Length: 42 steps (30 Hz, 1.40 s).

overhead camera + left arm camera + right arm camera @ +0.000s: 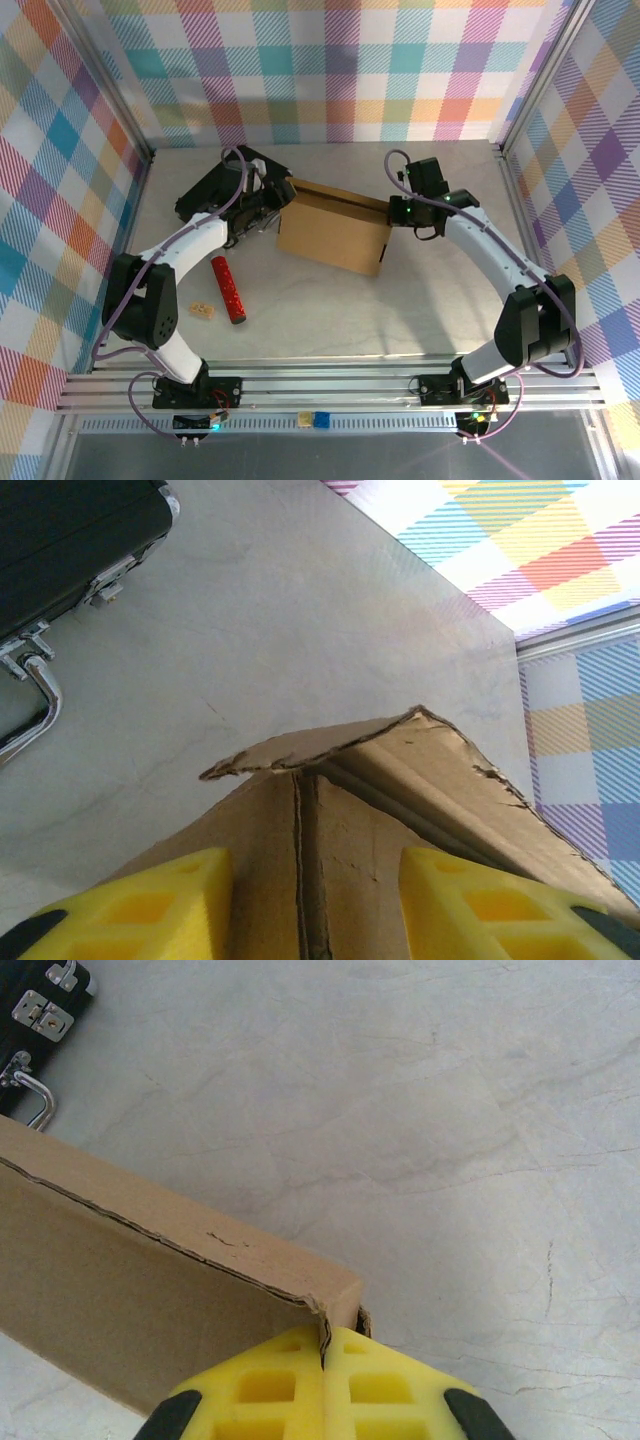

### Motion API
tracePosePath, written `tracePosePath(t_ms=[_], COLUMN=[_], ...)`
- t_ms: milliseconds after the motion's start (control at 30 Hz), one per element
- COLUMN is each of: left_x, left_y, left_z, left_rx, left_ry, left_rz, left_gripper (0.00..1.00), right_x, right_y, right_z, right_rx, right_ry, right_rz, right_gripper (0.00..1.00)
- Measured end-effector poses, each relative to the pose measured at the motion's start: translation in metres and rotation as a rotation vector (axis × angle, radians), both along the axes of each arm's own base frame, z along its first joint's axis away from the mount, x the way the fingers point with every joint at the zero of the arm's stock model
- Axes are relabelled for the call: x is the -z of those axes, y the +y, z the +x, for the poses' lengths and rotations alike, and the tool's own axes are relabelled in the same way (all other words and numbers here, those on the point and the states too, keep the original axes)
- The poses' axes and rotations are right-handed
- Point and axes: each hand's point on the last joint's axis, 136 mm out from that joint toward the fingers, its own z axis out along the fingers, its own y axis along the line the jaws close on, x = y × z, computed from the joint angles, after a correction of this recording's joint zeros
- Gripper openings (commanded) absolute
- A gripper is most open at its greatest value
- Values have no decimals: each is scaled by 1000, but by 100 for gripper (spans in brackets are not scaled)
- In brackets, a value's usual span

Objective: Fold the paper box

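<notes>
Your right end effector [325, 1365] pinched the paper box [335, 232] by one corner, probably steadying it, while your left end effector [315, 905] gaped open astride its other end.

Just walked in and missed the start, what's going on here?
Two robot arms are working on a cardboard box. The right gripper is pinched shut on one corner edge. The left gripper is open at the opposite end, its fingers either side of a creased panel with a raised flap. The box looks only partly folded. A black case and a red tube lie nearby.
</notes>
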Motion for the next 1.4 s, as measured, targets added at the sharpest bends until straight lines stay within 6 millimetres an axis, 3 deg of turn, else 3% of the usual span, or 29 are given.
tracePosePath(t_ms=[300,700,1167,1400], left_x=[5,-9,-8,-23], left_y=[6,11,27,30], left_z=[-11,-26,-65,-69], left_rx=[-22,-29,6,37], left_ry=[23,33,124,105], left_rz=[-6,-15,68,112], left_gripper=[55,63,68,71], right_x=[4,2,-3,-3], right_y=[7,11,21,22], right_z=[-5,-2,1,1], right_rx=[-15,-40,-88,-94], right_ry=[-64,-142,-189,-190], right_rz=[-42,-92,-100,-100], right_gripper=[0,0,0,0])
